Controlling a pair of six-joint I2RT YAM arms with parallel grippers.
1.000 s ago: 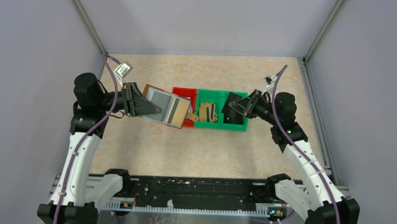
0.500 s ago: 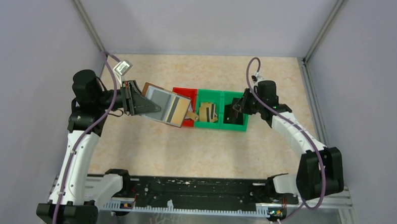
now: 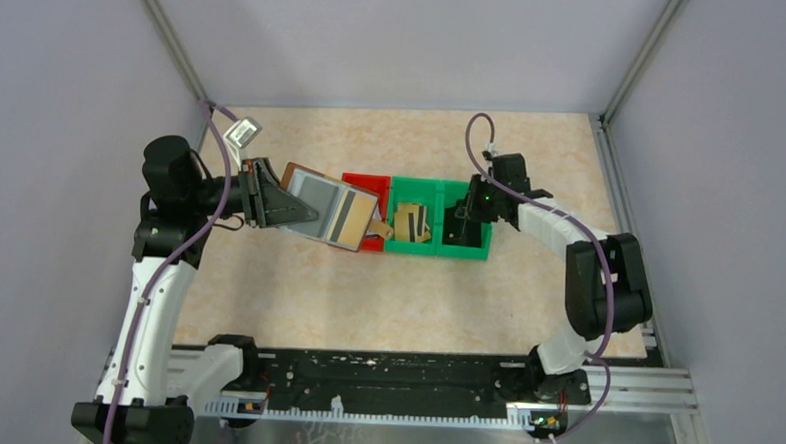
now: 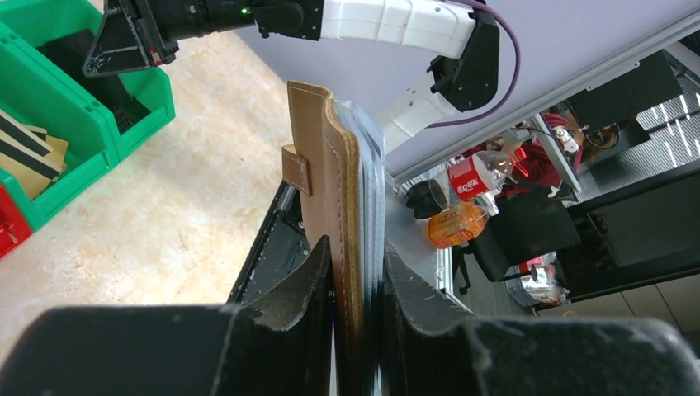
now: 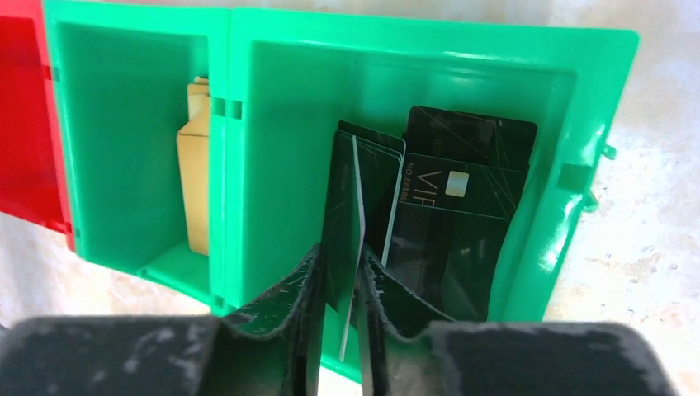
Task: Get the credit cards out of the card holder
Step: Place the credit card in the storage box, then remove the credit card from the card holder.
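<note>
Beige mottled tabletop (image 3: 296, 298) between plain grey walls carries a row of three small plastic bins: one red bin (image 5: 25, 124) and two green ones. The left gripper (image 4: 357, 264) is clamped on the small brown leather-look card holder (image 4: 326, 157). It grips one edge and holds the holder clear of the table, just left of the red bin. From above, the holder lies open with its pale grey inside upward, and a card with a dark stripe (image 3: 346, 220) sits in one pocket.

The right gripper (image 5: 340, 268) reaches down into the right-hand green bin (image 5: 429, 37). Its jaws are narrow, and a thin dark credit card (image 5: 340, 198) stands on edge between them. I cannot tell whether they press it or merely flank it. Another black card with pale lettering (image 5: 462, 223) lies flat in the bin just beside it. Flat gold cards (image 5: 194, 165) lie in the middle green bin (image 5: 124, 33).
</note>
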